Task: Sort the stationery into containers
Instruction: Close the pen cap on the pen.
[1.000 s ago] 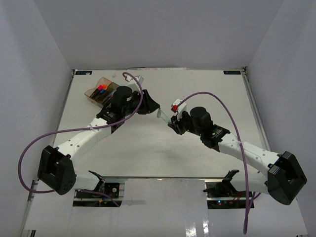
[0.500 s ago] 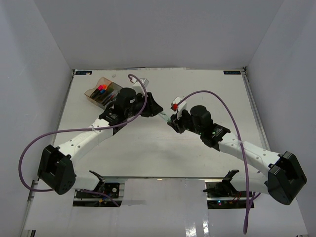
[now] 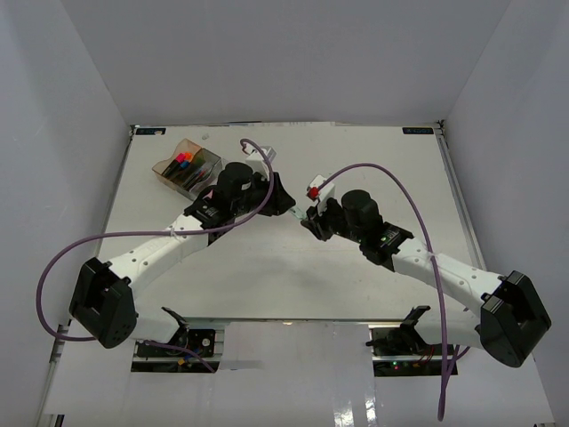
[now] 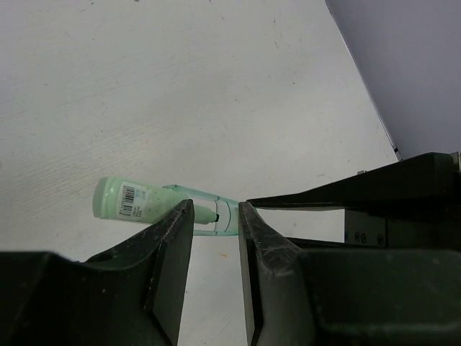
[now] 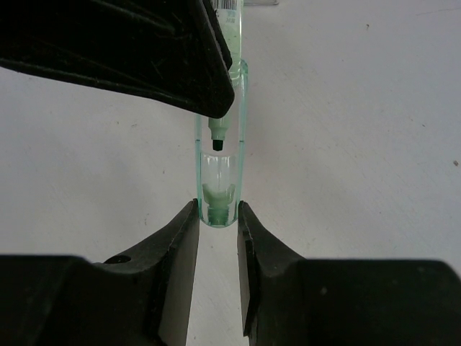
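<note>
A mint-green highlighter point(image 4: 126, 200) with a clear green cap point(image 5: 217, 180) hangs over the middle of the table. My right gripper point(image 5: 217, 216) is shut on the rounded end of that cap. My left gripper point(image 4: 216, 213) is open, its tips right at the cap, and the capped nib shows in the gap between them. One left finger point(image 5: 144, 50) covers the highlighter's body in the right wrist view. From above, both grippers meet at the highlighter point(image 3: 296, 212). The containers point(image 3: 165, 169) stand at the far left with several coloured markers point(image 3: 182, 162) inside.
A small white and red object point(image 3: 314, 190) is fixed on top of the right gripper. Purple cables point(image 3: 404, 200) loop over both arms. White walls close the table in at the back and sides.
My left gripper has moved slightly right and down, still at the highlighter held by the right gripper. The right gripper has barely moved.
</note>
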